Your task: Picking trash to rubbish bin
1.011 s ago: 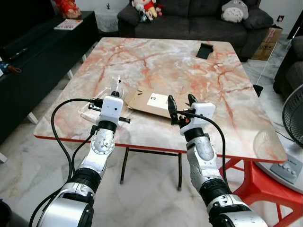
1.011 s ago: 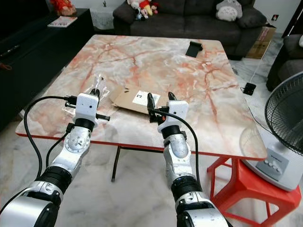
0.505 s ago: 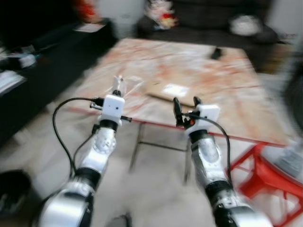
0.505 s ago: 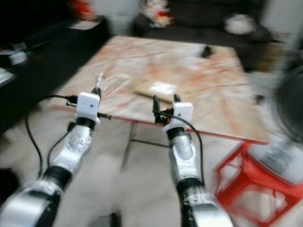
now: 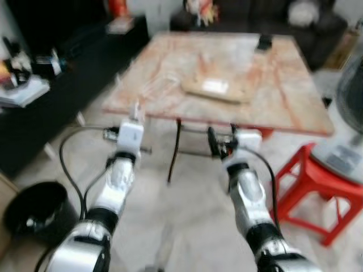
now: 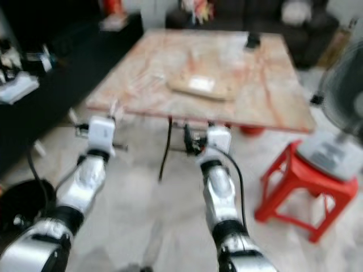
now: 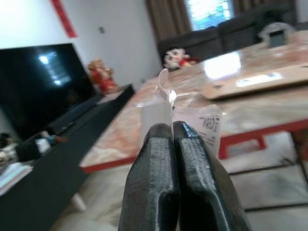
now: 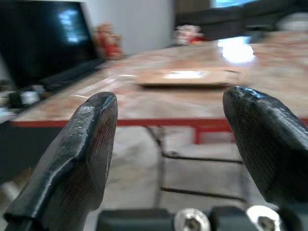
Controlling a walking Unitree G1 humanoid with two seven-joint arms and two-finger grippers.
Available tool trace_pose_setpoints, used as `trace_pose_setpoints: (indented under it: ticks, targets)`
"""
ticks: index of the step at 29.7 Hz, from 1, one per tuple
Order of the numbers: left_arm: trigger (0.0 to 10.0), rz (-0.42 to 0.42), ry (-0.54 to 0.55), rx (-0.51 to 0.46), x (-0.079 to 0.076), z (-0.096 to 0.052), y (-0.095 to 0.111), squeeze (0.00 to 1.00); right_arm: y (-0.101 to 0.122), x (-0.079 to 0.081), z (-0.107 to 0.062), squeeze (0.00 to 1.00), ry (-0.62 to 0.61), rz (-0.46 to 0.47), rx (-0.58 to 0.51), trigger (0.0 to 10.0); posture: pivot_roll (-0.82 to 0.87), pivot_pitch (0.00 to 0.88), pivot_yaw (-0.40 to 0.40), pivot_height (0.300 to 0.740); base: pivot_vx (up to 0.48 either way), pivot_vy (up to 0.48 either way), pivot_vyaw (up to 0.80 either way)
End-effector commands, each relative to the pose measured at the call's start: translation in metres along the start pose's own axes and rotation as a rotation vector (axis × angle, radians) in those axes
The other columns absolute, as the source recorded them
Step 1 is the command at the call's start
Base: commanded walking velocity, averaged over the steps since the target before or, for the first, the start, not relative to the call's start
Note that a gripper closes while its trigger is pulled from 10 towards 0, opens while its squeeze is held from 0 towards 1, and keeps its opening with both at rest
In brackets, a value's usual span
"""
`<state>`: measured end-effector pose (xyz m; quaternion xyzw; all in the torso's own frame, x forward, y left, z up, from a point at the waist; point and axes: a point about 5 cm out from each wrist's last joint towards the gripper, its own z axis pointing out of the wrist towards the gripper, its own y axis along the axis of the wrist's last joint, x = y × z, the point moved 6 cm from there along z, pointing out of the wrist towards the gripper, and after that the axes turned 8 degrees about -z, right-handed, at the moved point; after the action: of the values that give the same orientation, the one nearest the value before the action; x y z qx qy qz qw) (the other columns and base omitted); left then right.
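item: clear plastic wrapper point(image 7: 192, 118), trash, thin film with a printed label. we hold it in our left gripper point(image 7: 172, 126), fingers pressed together on its lower edge, the rest standing up above the fingertips, over the floor and short of the table point(image 5: 295, 96).

handling: we judge it very light, limp and slippery; a pinch on bunched film holds better than on a single layer.

item: right gripper point(image 8: 168, 120), fingers spread wide apart, nothing between them, held beside the left.

item: black bin point(image 5: 35, 207), on the floor to our left, open top, the likely destination.

item: brown cardboard envelope point(image 5: 216, 89), lying flat on the table; stiffer, to be taken by an edge.
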<state>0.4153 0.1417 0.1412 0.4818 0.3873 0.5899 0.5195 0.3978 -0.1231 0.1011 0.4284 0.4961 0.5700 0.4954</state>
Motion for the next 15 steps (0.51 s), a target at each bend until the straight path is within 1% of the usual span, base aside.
trace_pose_setpoints:
  ticks: [1, 2, 4, 6, 7, 9, 10, 12, 13, 14, 15]
  targets:
    - [10.0, 0.016, 0.026, 0.092, 0.013, -0.009, -0.024, 0.0, -0.017, 0.003, -0.005, 0.0, 0.002, 0.029, 0.068, 10.0, -0.04, 0.0, -0.002, 0.74, 0.0, 0.0, 0.0]
    - [10.0, 0.003, 0.022, 0.134, 0.015, -0.015, -0.034, 0.0, -0.029, -0.003, -0.012, 0.0, -0.016, 0.036, 0.114, 10.0, -0.04, 0.001, -0.003, 0.74, 0.0, 0.0, 0.0]
    - [10.0, -0.008, 0.005, 0.192, 0.014, -0.021, -0.047, 0.0, -0.044, -0.009, -0.02, 0.0, -0.031, 0.051, 0.184, 10.0, -0.04, 0.001, -0.003, 0.74, 0.0, 0.0, 0.0]
    - [10.0, -0.016, -0.006, 0.263, 0.014, -0.031, -0.064, 0.0, -0.065, -0.015, -0.033, 0.0, -0.048, 0.066, 0.27, 10.0, -0.04, 0.0, -0.003, 0.74, 0.0, 0.0, 0.0]
    - [10.0, -0.014, -0.007, 0.304, 0.015, -0.037, -0.074, 0.0, -0.076, -0.019, -0.042, 0.0, -0.061, 0.07, 0.318, 10.0, -0.04, 0.002, -0.003, 0.74, 0.0, 0.0, 0.0]
    - [10.0, -0.027, -0.001, 0.36, 0.017, -0.046, -0.086, 0.0, -0.092, -0.024, -0.055, 0.0, -0.082, 0.076, 0.384, 10.0, -0.04, 0.002, -0.003, 0.74, 0.0, 0.0, 0.0]
    - [10.0, -0.05, 0.007, 0.409, 0.018, -0.054, -0.097, 0.0, -0.105, -0.029, -0.068, 0.0, -0.102, 0.082, 0.445, 10.0, -0.04, 0.002, -0.003, 0.74, 0.0, 0.0, 0.0]
    - [10.0, -0.059, 0.018, 0.477, 0.021, -0.065, -0.111, 0.0, -0.124, -0.033, -0.087, 0.0, -0.12, 0.078, 0.537, 10.0, -0.04, 0.002, -0.003, 0.74, 0.0, 0.0, 0.0]
    - [10.0, -0.059, 0.026, 0.536, 0.023, -0.076, -0.123, 0.0, -0.139, -0.035, -0.105, 0.0, -0.127, 0.066, 0.618, 10.0, -0.04, 0.002, -0.003, 0.74, 0.0, 0.0, 0.0]
    - [10.0, -0.058, 0.036, 0.566, 0.025, -0.083, -0.129, 0.0, -0.147, -0.035, -0.115, 0.0, -0.13, 0.066, 0.659, 10.0, -0.04, 0.005, -0.002, 0.74, 0.0, 0.0, 0.0]
    - [10.0, -0.058, 0.043, 0.583, 0.027, -0.086, -0.132, 0.0, -0.152, -0.035, -0.121, 0.0, -0.132, 0.067, 0.683, 10.0, -0.04, 0.005, -0.002, 0.74, 0.0, 0.0, 0.0]
